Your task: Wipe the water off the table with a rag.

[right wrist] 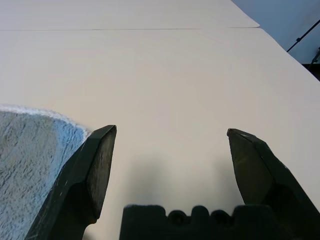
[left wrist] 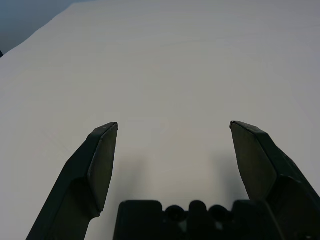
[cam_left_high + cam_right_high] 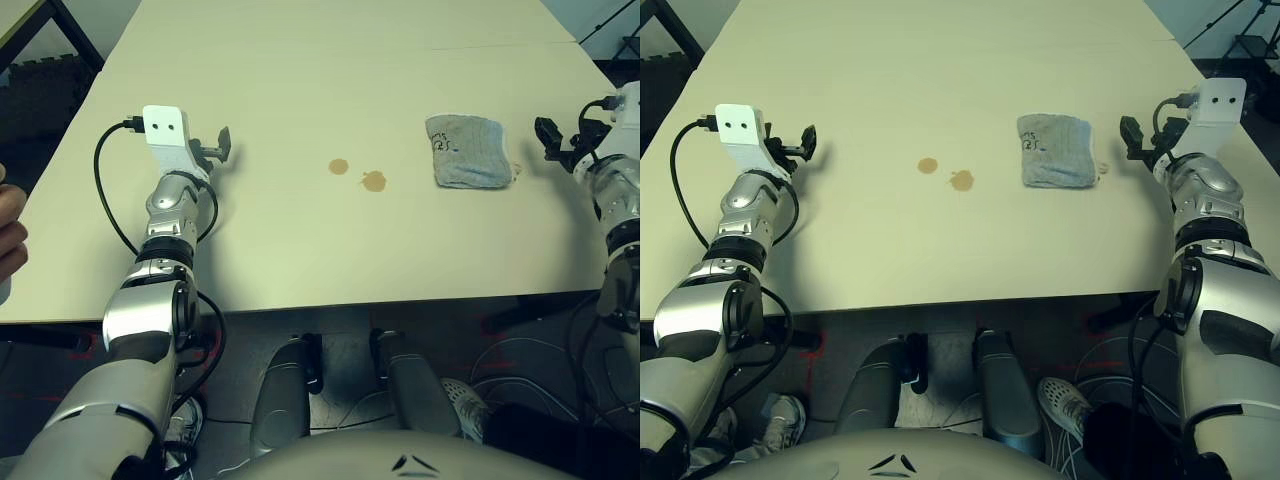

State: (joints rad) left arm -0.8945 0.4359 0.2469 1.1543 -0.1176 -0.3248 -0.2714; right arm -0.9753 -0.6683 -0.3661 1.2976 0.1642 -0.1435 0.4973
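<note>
Stretching wide across the whole scene is the table (image 3: 300,250), big, flat and pale cream, with a thin seam line far back. Everything else is placed from the rag.

Next in size are the two silver arms. One arm comes up well to the left of the rag, far past the spots. The other arm comes up just to the right of the rag.

The rag (image 3: 1055,150) is a small grey square of fluffy cloth. It lies flat on the table with dark scribbles near its back left corner. Nothing is touching it.

The right gripper (image 1: 170,165) sits just to the right of the rag, close to its edge but apart from it. Its two black fingers are spread wide, and nothing is between them but bare table.

The left gripper (image 2: 172,165) is well to the left of the rag. Its fingers are spread wide too, and it holds nothing.

Smallest is the water (image 3: 373,181), two little round brown spots. They sit on the table near the left side of the rag, one close to the other.
</note>
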